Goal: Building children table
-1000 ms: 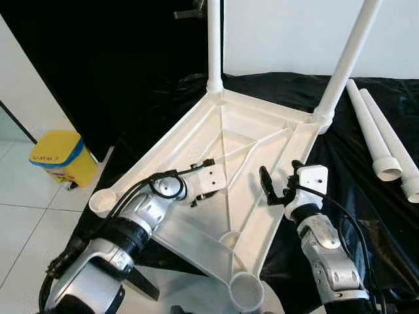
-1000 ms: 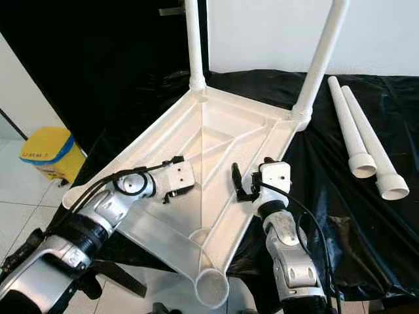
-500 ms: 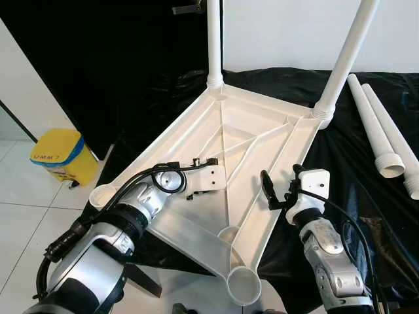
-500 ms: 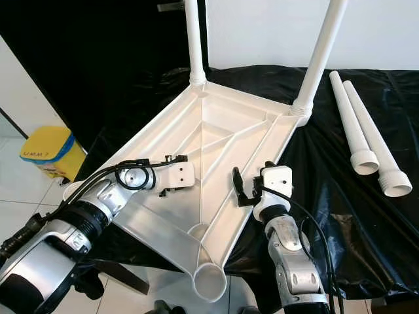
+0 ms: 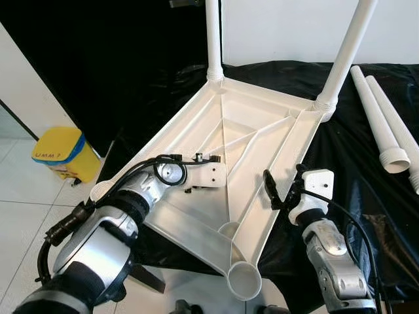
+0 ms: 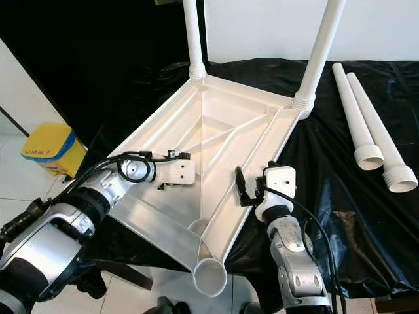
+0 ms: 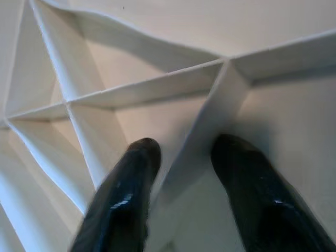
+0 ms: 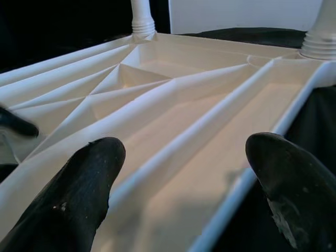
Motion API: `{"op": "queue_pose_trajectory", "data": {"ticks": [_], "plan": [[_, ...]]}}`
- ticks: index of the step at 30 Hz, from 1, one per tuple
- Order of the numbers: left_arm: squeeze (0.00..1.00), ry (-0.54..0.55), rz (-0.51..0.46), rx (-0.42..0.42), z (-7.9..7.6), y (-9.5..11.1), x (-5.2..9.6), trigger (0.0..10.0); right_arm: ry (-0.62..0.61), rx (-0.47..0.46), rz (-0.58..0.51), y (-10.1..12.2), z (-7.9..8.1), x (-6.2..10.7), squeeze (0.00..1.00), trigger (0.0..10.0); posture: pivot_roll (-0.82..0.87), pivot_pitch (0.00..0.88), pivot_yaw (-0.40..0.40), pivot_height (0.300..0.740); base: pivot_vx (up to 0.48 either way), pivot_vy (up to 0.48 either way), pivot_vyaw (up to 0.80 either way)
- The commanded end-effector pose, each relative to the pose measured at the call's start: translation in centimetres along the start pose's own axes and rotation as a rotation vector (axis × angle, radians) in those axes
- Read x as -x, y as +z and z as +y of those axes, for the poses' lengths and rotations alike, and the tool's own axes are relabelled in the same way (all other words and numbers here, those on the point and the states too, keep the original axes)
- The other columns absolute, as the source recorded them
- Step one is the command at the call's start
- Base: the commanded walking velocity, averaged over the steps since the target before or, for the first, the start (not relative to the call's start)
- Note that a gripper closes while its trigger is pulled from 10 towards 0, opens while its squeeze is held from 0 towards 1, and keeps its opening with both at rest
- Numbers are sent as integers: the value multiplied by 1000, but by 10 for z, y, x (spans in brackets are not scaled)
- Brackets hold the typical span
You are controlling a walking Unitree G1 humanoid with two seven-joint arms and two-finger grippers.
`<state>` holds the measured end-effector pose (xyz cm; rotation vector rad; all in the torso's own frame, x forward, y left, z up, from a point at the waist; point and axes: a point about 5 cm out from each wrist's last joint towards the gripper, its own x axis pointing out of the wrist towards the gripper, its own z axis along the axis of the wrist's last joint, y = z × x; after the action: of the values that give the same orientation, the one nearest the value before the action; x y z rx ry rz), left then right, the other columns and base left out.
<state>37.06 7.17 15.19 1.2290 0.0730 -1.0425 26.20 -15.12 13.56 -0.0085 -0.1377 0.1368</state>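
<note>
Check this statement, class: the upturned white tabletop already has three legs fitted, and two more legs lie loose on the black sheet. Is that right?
Not quite. The tabletop has two legs fitted, not three; the left eye view shows both near sockets empty. Two loose legs do lie on the black sheet.

Only readable text: dark lettering on the yellow bin, standing on the floor far left of the scene. It looks like "UMM" followed by one more character, too small and tilted to make out for sure. The same bin shows again in the right eye view, with the lettering equally unclear there. No other labels, brands, numbers or signs can be read anywhere else.
</note>
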Motion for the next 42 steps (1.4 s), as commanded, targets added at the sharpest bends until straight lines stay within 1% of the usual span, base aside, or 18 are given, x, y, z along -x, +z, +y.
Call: {"op": "queue_pose_trajectory", "data": {"ticks": [1,4,5,6,7,11,19,24,30,31,32,33,34,35,36,37,39,42], "plan": [[1000,52,14,43,7,-6,3,10000,-2,-3,18,-3,1,3,0,10000,-267,124,103,740,0,0,0],[1000,7,-9,68,6,-7,4,10000,-15,-1,23,-3,1,7,0,10000,-285,135,113,740,0,0,0],[851,1,-8,73,7,-8,4,10000,-19,-1,24,-3,1,9,0,10000,-290,138,117,740,0,0,0],[851,1,-8,73,7,-8,4,10000,-19,-1,24,-3,1,9,0,10000,-290,138,117,740,0,0,0],[0,-3,-11,68,9,-8,5,10000,-25,0,26,-3,0,10,0,10000,-294,143,119,740,0,0,0],[0,-2,-39,76,13,-5,5,10000,-31,1,30,-3,0,12,0,10000,-300,149,124,740,0,0,0],[0,-65,-101,164,15,-2,5,10000,-39,0,38,-3,1,17,0,10000,-312,162,136,740,0,0,0],[0,-120,-153,289,25,-3,13,10000,-56,0,44,-3,1,21,0,10000,-317,170,148,740,0,0,0],[0,-143,-153,321,26,-4,14,10000,-59,-1,45,-3,1,22,0,10000,-315,173,148,740,0,0,0],[0,-159,-150,344,26,-5,14,7333,-60,-2,46,-3,1,22,0,10000,-313,176,149,740,0,0,0],[0,-171,-135,355,26,-7,15,6627,-61,-3,47,-3,1,22,0,10000,-313,177,151,740,0,0,0],[0,-171,-135,355,26,-7,15,6627,-61,-3,47,-3,1,22,0,10000,-313,177,151,740,0,0,0],[0,-189,-121,385,25,-10,15,3765,-63,-4,48,-3,2,23,0,10000,-312,178,151,740,0,0,0],[0,-189,-114,405,25,-11,16,1961,-64,-5,49,-3,2,23,0,10000,-312,178,151,740,0,0,0],[0,-189,-114,405,25,-11,16,1961,-64,-5,49,-3,2,23,0,10000,-312,178,151,740,0,0,0],[0,-183,-110,443,26,-12,16,0,-66,-6,50,-3,2,23,0,10000,-311,179,151,740,0,0,0],[0,-183,-110,443,26,-12,16,0,-66,-6,50,-3,2,23,0,10000,-311,179,151,740,0,0,0],[0,-177,-129,505,27,-13,16,0,-68,-6,51,-3,2,24,0,10000,-306,175,149,740,0,0,0]]}}
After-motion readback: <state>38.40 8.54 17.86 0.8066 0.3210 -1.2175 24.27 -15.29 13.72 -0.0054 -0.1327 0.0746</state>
